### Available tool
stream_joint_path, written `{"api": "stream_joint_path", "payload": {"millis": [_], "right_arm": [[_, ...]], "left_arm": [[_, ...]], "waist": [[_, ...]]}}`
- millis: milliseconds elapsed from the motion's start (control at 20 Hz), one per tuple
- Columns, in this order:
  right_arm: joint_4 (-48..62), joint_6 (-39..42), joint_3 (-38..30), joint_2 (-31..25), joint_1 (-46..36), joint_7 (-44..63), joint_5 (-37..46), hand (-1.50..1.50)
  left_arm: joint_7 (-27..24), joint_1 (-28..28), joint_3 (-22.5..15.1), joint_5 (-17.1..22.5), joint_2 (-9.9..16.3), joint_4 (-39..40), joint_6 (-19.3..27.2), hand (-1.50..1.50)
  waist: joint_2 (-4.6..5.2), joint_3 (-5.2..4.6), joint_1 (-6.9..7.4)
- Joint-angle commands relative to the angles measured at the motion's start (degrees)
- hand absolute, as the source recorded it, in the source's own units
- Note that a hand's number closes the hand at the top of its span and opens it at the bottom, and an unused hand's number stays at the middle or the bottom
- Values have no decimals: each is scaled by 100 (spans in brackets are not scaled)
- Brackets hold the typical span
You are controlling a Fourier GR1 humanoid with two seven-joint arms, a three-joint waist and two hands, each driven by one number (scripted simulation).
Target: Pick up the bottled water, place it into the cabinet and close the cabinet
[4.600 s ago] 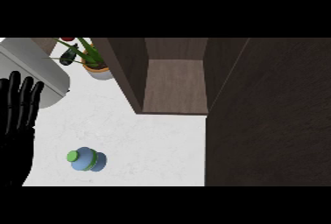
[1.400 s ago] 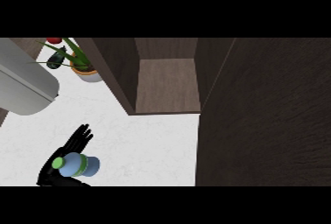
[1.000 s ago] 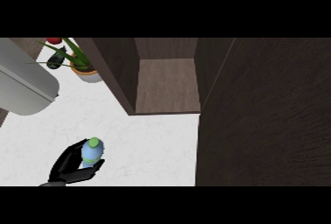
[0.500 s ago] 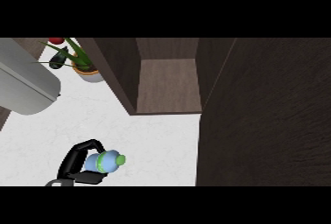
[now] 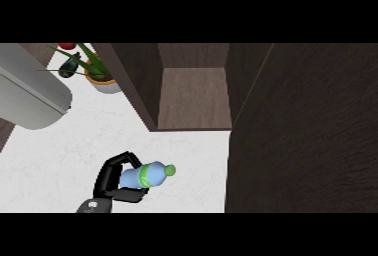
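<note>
The left hand [image 5: 112,182], fingers curling around the bottled water [image 5: 147,175], is tipping it further than before; its green cap is now pointing right, toward the cabinet [image 5: 193,97].

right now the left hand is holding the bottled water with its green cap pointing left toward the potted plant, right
Not quite. In the head view the left hand does hold the bottled water, but its green cap points right, toward the open cabinet, away from the potted plant.
</note>
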Motion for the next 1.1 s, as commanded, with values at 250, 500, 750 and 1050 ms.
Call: {"api": "stream_joint_path", "payload": {"millis": [250,500,750,1050], "right_arm": [[-666,-75,85,-150,189,294,14,-150],[-931,-111,235,-123,375,222,51,-150],[-828,-47,-331,-246,166,211,-456,-150],[-597,157,-673,-308,347,-114,-673,-150]], "left_arm": [[946,-286,-1416,1332,-244,-890,537,150],[1757,-715,-1744,1741,-247,-1388,1095,150],[2564,-964,-3049,2430,-247,-2049,2160,150],[3212,-2198,-3022,2969,-248,-1584,3094,150]], "waist": [[-10,-13,-12],[-4,-16,-36],[10,-13,-33],[32,-13,-168]]}}
